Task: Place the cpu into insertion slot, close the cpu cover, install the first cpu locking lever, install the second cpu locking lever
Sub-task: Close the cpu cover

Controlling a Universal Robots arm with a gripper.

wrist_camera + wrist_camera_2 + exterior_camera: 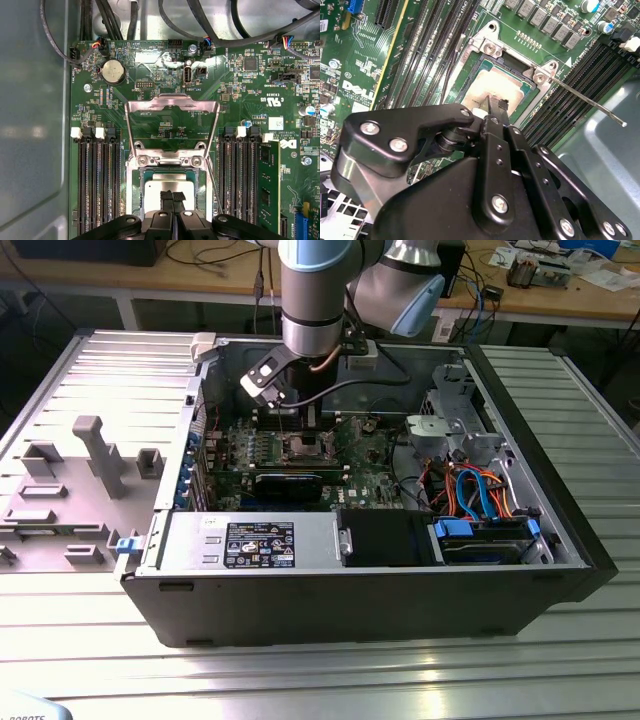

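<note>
Sitting on bench, open computer case; arm drops in from 12 o'clock in the exterior view. Green motherboard beneath. Cover hinged up, open. Locking lever sticking out, unlatched. Cpu seated in insertion slot. Claw closed tight, gripping nothing, tip just over cpu's top.

- cpu: flat square chip with a silver-grey top, lying level in the slot.
- slot: square socket with a silver border, set between the memory slots.
- cover: thin silver frame with a large cut-out, swung open on its hinge and clear of the chip.
- lever: thin metal rod, unlatched, jutting out from a slot corner.
</note>
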